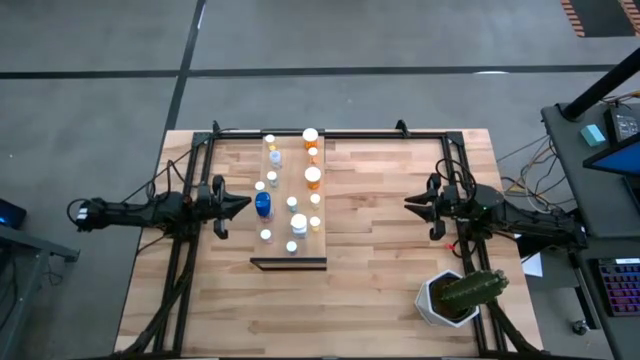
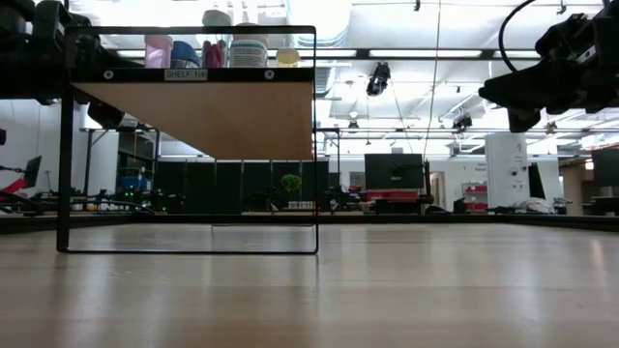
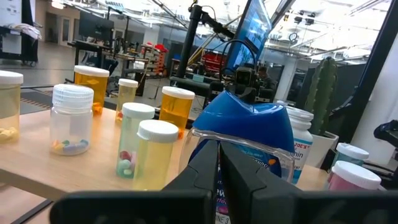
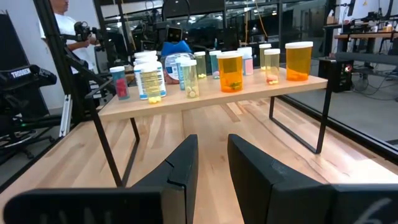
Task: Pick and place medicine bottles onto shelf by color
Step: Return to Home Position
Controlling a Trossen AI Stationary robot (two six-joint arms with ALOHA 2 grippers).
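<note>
Standing near the middle of the table (image 1: 380,290), the shelf (image 1: 280,225) runs lengthwise from 12 to 6 o'clock in the high view, and the bottles (image 1: 299,222) all stand upright on its top. Along its 3 o'clock side, toward the 12 o'clock end, stand orange bottles (image 1: 313,178). The whitish bottles (image 1: 291,247) are scattered toward 6 o'clock, and the blue bottle (image 1: 263,205) stands at the 9 o'clock edge. The left gripper (image 1: 243,203) hangs at 9 o'clock of the shelf, its tips just beside the blue bottle, fingers closed to a hairline gap and holding nothing. The right gripper (image 1: 408,204) hangs at 3 o'clock of the shelf, well apart from it, fingers drawn nearly together with nothing between them. A cactus pot (image 1: 455,297) stands at the table's 5 o'clock corner.
</note>
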